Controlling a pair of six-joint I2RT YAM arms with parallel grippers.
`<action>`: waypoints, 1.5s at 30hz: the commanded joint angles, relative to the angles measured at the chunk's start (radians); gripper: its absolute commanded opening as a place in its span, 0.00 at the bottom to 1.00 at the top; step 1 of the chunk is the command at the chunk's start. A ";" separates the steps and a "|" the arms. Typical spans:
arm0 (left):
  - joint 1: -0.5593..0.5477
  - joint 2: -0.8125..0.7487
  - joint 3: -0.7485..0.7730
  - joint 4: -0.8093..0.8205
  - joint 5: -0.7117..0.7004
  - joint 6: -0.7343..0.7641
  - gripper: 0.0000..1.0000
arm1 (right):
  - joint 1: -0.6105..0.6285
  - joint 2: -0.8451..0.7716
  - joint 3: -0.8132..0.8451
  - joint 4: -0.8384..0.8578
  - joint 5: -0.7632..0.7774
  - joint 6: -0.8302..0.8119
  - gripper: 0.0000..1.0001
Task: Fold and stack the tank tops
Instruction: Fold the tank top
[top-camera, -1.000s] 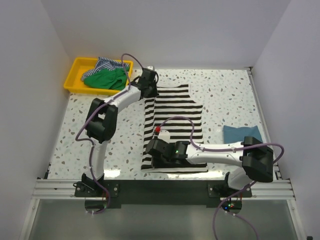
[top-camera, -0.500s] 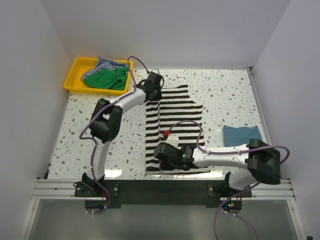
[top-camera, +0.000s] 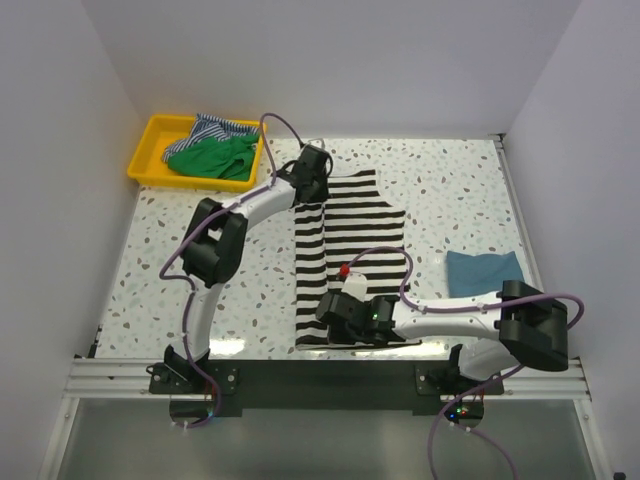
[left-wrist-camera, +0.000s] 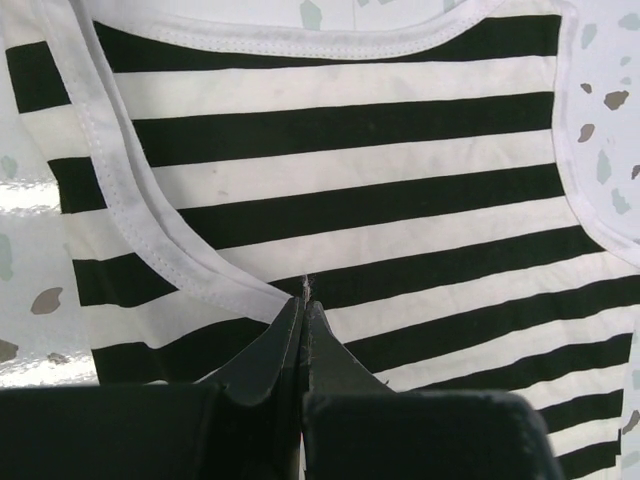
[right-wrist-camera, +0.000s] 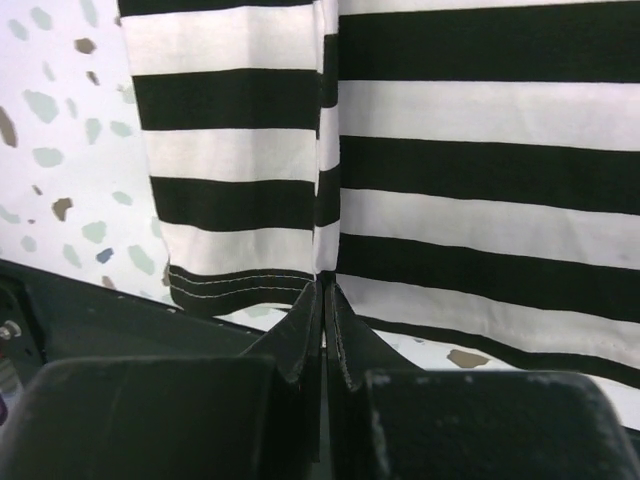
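Observation:
The black-and-white striped tank top lies flat mid-table, neck at the far end, with its left side folded over onto itself. My left gripper is shut on the folded edge near the armhole; the left wrist view shows the tips pinching striped cloth. My right gripper is shut on the same folded edge at the hem, as the right wrist view shows on the stripes. The teal-blue top lies folded at the right. The green top and the finely blue-striped top lie in the tray.
The yellow tray stands at the far left corner. White walls close in the table on the left, back and right. The metal rail with the arm bases runs along the near edge.
Both grippers have moved to the right, carrying the striped top's left edge over the rest of the top. The fold is now wider.

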 joint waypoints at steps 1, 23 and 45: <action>-0.017 -0.017 -0.011 0.075 0.012 -0.001 0.00 | 0.010 -0.038 -0.031 0.031 0.041 0.043 0.00; 0.018 -0.188 -0.091 0.139 0.010 0.028 0.58 | 0.123 -0.159 0.025 -0.243 0.269 0.099 0.35; 0.121 0.015 -0.103 0.013 0.049 0.029 0.13 | 0.122 0.428 0.318 -0.029 0.125 -0.213 0.27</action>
